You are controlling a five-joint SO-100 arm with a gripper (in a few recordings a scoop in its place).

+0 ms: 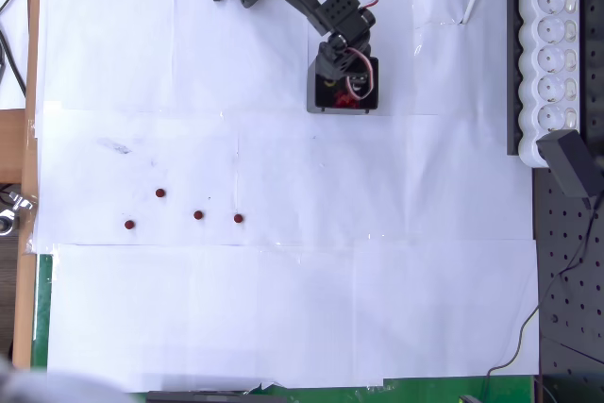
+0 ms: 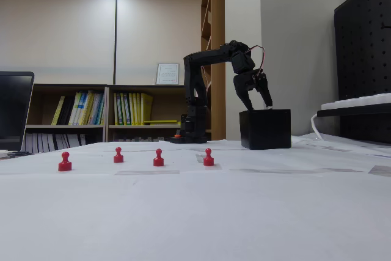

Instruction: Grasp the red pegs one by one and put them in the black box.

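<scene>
Claw over the black box, four pegs left on the worktop.

We saw the claw (image 2: 258,106) poised just above the black box (image 2: 264,129), its two fingers spread apart and holding nothing. From overhead, red pegs (image 1: 346,97) showed inside the box beneath the arm. Four more pegs (image 2: 158,158) stood upright in a loose row on the white paper-covered worktop (image 1: 283,309), well apart from the box. A white power strip (image 1: 550,54) lay along the right edge overhead.
</scene>
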